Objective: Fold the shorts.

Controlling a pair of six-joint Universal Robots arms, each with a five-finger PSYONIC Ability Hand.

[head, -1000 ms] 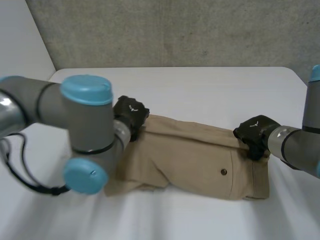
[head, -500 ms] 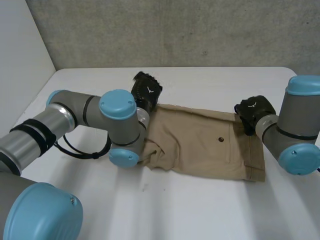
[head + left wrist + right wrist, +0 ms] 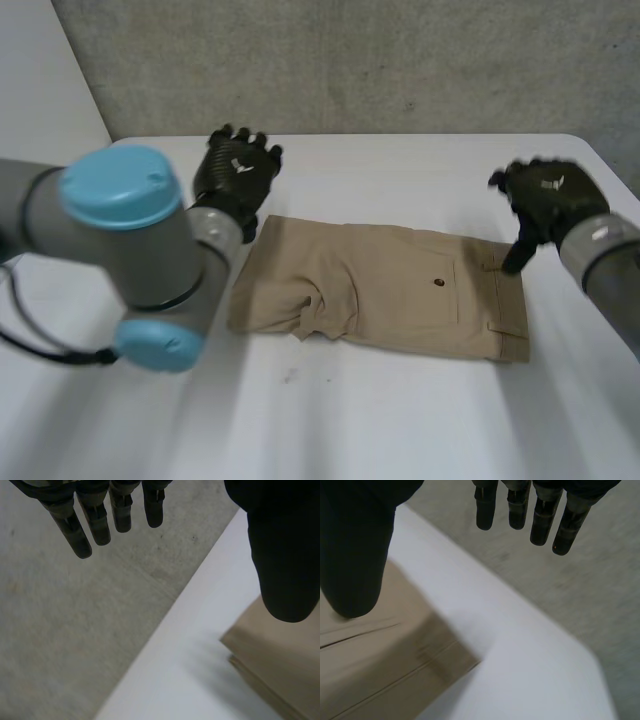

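Both hands have let go since half a second back: they were down on the far edge of the shorts, and now they're up off it. Left hand (image 3: 237, 172) hangs over the table (image 3: 400, 420) by the far left corner of the shorts (image 3: 385, 290), fingers (image 3: 95, 522) straight and spread, nothing held. Right hand (image 3: 548, 195) is the same deal over the waistband end, fingers (image 3: 520, 507) loose and straight. Its thumb points down near the cloth, can't tell if it touches. The shorts lie flat and folded over in the middle of the table, a bit bunched at the leg end.

The left arm's big joint (image 3: 130, 240) blocks the table beside that end, and the right forearm (image 3: 610, 260) is cut off at the frame edge. Plenty of bare white table in front and behind. Each wrist camera catches just a corner of the cloth, plus grey concrete (image 3: 60, 630) past the table's edge. The head view gives the pocket button (image 3: 438, 283).
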